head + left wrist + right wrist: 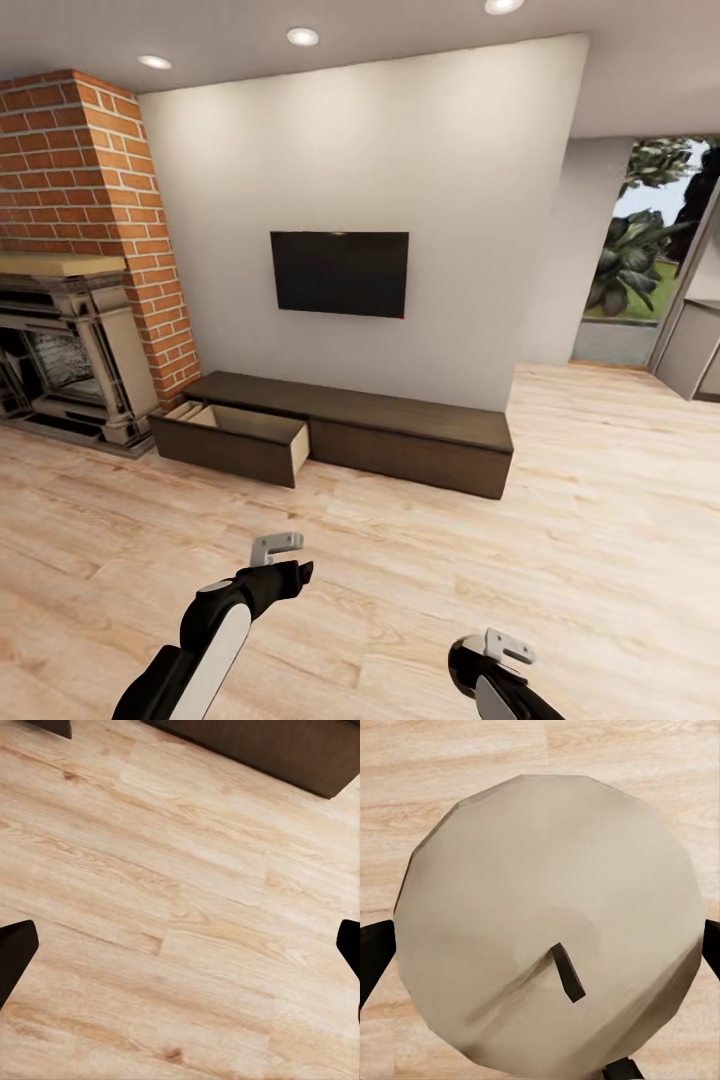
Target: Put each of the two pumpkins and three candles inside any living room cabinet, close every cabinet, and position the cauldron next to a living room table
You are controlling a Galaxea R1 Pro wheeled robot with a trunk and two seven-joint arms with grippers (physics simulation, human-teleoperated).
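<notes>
the light wood plank floor [560, 520] takes most of the head view, and behind it stands a pale wall [400, 150] with a black tv [340, 273] on it. at the left is the brick fireplace [70, 260]. under the tv the long dark brown cabinet [400, 435] lies along the wall, and its drawer [235, 440] at the fireplace end is pulled out over the floor; i cannot see what is inside it. at the right an opening [645, 250] shows green plants outside. the left gripper [180, 945] hangs above the bare floor, well apart from the cabinet, its 2 fingers [15, 952] spread wide with nothing between them. the right gripper [540, 952] is low at the edge of the head view, and in its wrist view it holds 1 candle [547, 892], a beige cylinder seen from the top with a short dark wick [568, 973], the fingertips [373, 956] pressing on both sides of it above the floor.
</notes>
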